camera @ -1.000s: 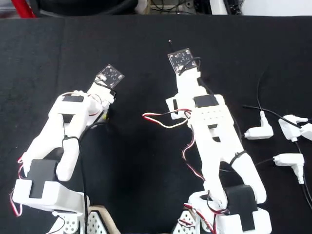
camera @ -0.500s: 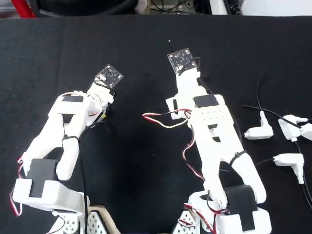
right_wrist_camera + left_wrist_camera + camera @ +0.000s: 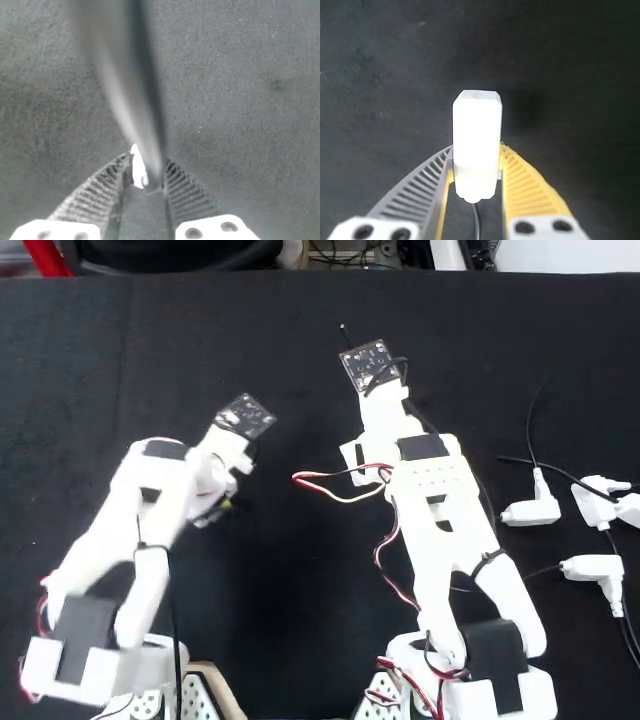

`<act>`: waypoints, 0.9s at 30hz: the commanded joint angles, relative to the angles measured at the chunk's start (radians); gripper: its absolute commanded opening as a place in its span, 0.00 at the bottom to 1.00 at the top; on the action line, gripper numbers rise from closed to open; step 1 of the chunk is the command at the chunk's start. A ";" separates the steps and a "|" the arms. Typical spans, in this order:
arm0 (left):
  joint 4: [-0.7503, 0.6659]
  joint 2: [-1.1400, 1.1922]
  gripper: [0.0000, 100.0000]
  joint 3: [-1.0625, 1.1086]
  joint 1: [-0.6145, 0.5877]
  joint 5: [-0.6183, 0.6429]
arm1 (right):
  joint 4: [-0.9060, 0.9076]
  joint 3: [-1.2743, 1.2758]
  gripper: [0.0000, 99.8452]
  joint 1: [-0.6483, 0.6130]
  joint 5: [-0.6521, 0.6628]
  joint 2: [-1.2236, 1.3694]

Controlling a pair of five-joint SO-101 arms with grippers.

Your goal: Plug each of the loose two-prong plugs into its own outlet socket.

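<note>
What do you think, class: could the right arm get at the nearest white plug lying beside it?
Probably not yet. Bare black cloth lies between the right arm and that white plug, so the path looks free, but the right gripper seems shut on a thin cable.

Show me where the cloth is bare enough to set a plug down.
Bare: the far-left cloth beyond the left arm, and the strip between both arms. Crowded: right of the right arm, where loose white plugs and cables lie. The left arm's jaws grip a white plug.
</note>
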 commanded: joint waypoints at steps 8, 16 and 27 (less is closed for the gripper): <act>-0.161 -0.224 0.03 0.257 0.274 0.087 | 0.049 -0.105 0.01 0.089 0.000 -0.010; -0.496 -0.235 0.03 0.458 0.268 0.086 | 0.054 -0.107 0.01 0.086 0.000 -0.010; -0.322 -0.235 0.27 0.309 0.145 0.094 | 0.052 -0.107 0.01 0.084 0.000 -0.004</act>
